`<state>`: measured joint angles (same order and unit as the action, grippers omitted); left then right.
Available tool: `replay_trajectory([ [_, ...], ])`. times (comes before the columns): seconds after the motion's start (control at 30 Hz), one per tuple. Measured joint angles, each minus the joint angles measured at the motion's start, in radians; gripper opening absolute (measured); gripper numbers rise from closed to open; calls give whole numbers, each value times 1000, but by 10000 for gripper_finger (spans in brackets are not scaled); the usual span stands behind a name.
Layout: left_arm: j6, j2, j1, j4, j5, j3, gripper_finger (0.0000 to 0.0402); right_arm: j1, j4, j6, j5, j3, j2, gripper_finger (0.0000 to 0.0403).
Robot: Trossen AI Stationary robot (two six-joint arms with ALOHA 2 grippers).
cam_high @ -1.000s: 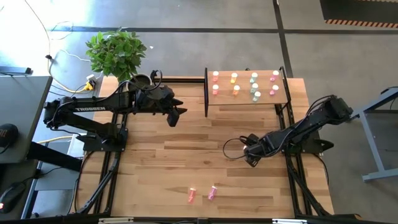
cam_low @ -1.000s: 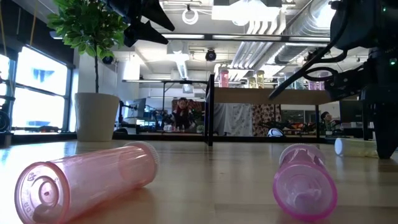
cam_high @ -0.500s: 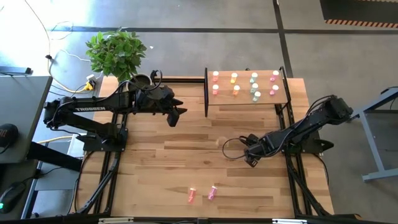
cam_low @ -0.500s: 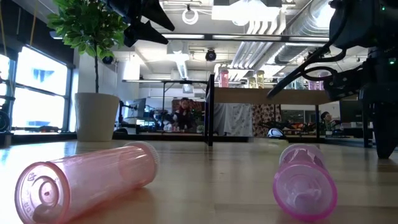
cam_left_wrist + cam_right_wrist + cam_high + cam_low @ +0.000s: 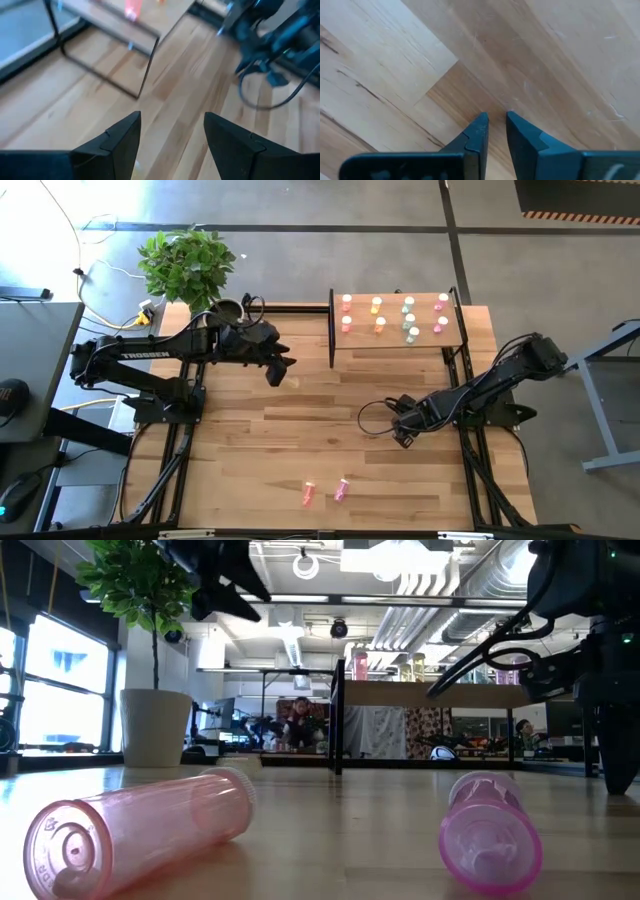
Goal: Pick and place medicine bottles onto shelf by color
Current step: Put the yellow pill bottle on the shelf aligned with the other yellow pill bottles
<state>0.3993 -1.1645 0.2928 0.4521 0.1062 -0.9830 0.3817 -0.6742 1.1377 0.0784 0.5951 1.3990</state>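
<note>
Two small bottles lie on their sides near the table's near edge: a red-pink bottle and a magenta bottle. The shelf stands at the far edge and carries several upright bottles in colour columns: red-pink, yellow, pale green-white and magenta. My left gripper hovers open, left of the shelf. My right gripper sits low over bare wood with its fingers shut, holding nothing.
A leafy plant in a pot stands at the table's far left corner, behind my left arm. The shelf's black post rises just right of my left gripper. Bare wood lies between the grippers and the two bottles at the near edge.
My left gripper has sunk a little, staying open. The right arm and the two bottles at the near edge have kept still, but a pale yellow bottle has rolled left across the table, from my right gripper to near my left gripper.
</note>
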Motion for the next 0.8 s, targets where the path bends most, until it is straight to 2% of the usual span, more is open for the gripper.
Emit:
replay_trajectory([
  [0.2, 103, 0, -15, 152, 38, 0, 209, 0, 5, 15, 1, 0, 0, 68],
  [0.33, 146, 0, -46, 214, 98, 0, 209, -4, 14, 18, -1, 0, 0, 99],
  [0.53, 223, 0, -105, 256, 123, 0, 209, -8, 26, 18, -4, 1, 0, 146],
  [0.8, 226, 0, -170, 334, 149, 8, 209, -8, 27, 37, 7, 1, 0, 154],
])
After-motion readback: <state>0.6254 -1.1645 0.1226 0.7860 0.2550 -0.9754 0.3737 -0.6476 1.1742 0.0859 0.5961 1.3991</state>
